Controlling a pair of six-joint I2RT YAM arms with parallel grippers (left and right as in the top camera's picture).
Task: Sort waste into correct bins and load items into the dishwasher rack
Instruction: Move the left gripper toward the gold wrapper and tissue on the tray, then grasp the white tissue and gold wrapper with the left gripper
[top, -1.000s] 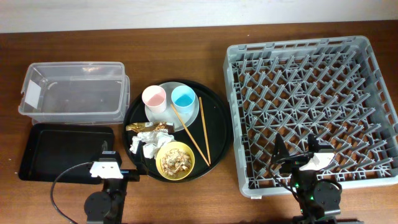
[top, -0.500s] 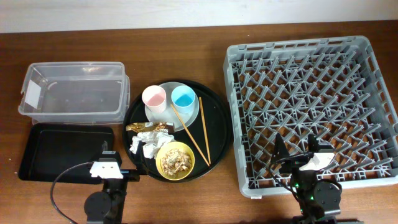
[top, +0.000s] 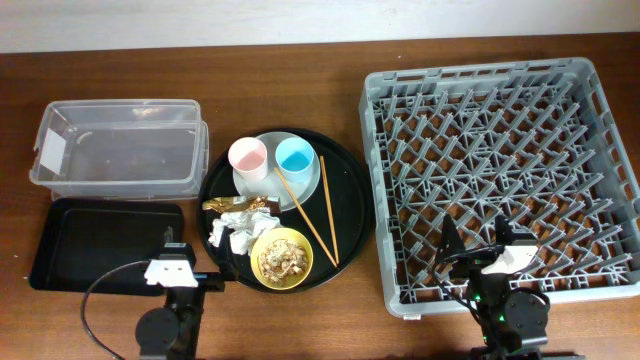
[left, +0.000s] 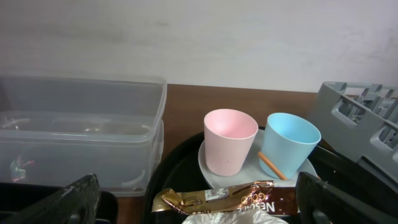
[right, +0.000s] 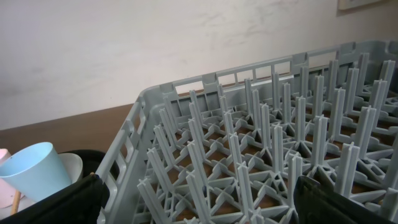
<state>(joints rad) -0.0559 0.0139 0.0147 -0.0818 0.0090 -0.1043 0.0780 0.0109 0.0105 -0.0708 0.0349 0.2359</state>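
No change from the earlier frames; both arms and every object sit where they were.

Left tool (left: 198, 190): jaws spread wide, nothing between them; it hangs at the near edge of the table (top: 290, 75), over the near right corner of the shallow black tray (top: 100, 240); its camera looks across the gold foil wrapper (left: 224, 198) toward the pink cup (left: 229, 140) and blue cup (left: 291, 144).

Right tool (right: 198, 186): jaws likewise fully apart, gripping nothing; it hangs over the near edge of the dishwasher rack (top: 500, 150), pegs directly below — the rack holds no items.

Round black tray (top: 350, 200), between the bins and the rack, carries all the task things:
- plate (top: 258, 185) at the far side; pink cup and blue cup upright on it, side by side, pink on the left;
- chopsticks (top: 318, 222) apart at the far end and meeting at the near end; one tip lies on the plate just beside the blue cup;
- gold foil wrapper just near of the plate; crumpled white tissues (top: 235, 230) touching it on the near side;
- yellow bowl (top: 308, 262) at the near rim of the tray, upright, with beige food scraps (top: 282, 258) inside; the tissues lie against its left side.

Clear plastic box (top: 120, 185) at far left; the shallow black tray lies just near of it, the two touching or nearly so — cannot tell which; nothing in either.
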